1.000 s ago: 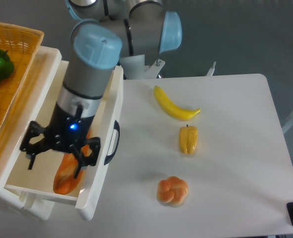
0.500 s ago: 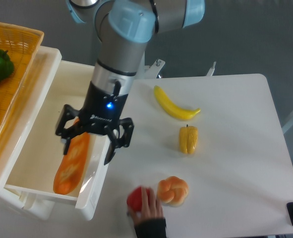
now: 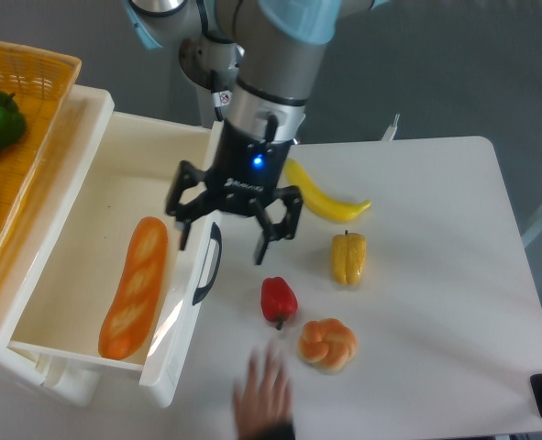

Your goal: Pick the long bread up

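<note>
Readable text: none anywhere in the frame.
Arm sticker (image 3: 223,98): a small round red-and-white label sits on the arm's wrist, upper middle of the frame; whatever is printed on it is too small to make out.
Gripper (image 3: 223,243): its black body carries a glowing blue light, centre of the frame, with no lettering that can be read.
Long bread (image 3: 135,286): lower left of the frame, only pale slashes, no print.
White bin (image 3: 85,165): left side, plain walls, no markings.
</note>
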Controlling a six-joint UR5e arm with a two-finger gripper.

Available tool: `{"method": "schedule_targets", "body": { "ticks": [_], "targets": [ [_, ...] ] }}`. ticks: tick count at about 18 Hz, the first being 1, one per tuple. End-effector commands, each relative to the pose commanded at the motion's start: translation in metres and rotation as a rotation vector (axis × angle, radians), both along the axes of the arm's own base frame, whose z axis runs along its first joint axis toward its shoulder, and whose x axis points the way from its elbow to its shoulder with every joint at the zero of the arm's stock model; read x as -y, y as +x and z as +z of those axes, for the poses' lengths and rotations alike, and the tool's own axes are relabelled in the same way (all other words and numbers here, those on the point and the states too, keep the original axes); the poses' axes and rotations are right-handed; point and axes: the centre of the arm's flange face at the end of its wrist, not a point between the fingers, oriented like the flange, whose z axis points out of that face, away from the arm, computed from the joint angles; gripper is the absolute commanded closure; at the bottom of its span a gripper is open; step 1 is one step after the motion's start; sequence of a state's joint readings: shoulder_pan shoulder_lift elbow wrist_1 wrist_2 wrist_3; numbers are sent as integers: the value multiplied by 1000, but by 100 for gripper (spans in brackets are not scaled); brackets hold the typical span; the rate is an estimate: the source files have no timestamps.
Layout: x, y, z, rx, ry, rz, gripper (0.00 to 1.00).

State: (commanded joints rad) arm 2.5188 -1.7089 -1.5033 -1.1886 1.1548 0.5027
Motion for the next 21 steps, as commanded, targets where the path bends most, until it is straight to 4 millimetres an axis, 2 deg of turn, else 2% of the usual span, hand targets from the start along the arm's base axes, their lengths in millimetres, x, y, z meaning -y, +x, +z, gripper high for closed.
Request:
{"method": "schedule_targets", "body": {
  "ticks": [4, 8, 11, 15, 21],
  "targets": [
    [15, -10, -14, -61, -125, -79, 0],
    [33, -29, -26, -103, -195, -96, 0],
    [42, -43, -38, -202, -330, -188, 0],
    [43, -56, -59, -253, -440, -287, 0],
    [44, -62, -62, -261, -449, -282, 0]
  ]
}}
